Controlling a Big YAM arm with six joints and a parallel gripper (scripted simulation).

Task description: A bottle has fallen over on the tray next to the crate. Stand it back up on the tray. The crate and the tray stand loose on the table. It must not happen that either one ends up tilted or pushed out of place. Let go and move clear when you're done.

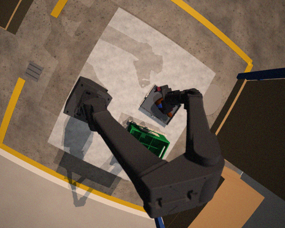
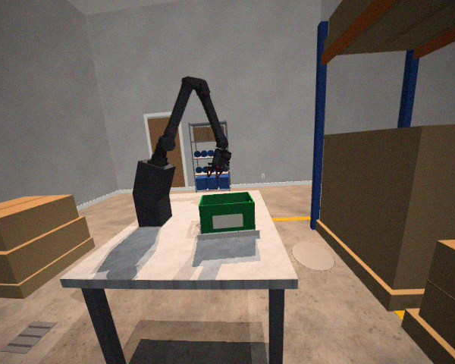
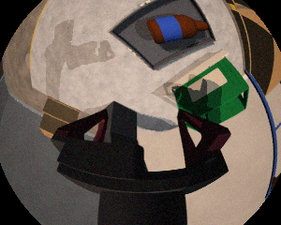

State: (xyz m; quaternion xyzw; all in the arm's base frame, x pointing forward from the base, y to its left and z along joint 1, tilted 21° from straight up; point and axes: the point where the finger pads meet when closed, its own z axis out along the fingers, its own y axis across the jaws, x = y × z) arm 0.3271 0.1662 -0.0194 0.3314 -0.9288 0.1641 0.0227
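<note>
A brown bottle with a blue label (image 3: pixel 173 28) lies on its side on the grey tray in the wrist view. In the overhead view the bottle (image 1: pixel 159 106) is mostly hidden under my wrist, over the tray (image 1: pixel 156 106). My gripper (image 3: pixel 142 112) is open and empty, with its dark red fingers spread wide, well above the tray. In the front view the gripper (image 2: pixel 216 170) hangs behind and above the green crate (image 2: pixel 226 211), which hides the tray and the bottle.
The green crate (image 1: pixel 149 139) stands beside the tray, toward the table's near edge; it also shows in the wrist view (image 3: pixel 212 97). The arm's black base (image 1: pixel 85 99) stands at the table's left side. Cardboard boxes and a blue rack stand off the table.
</note>
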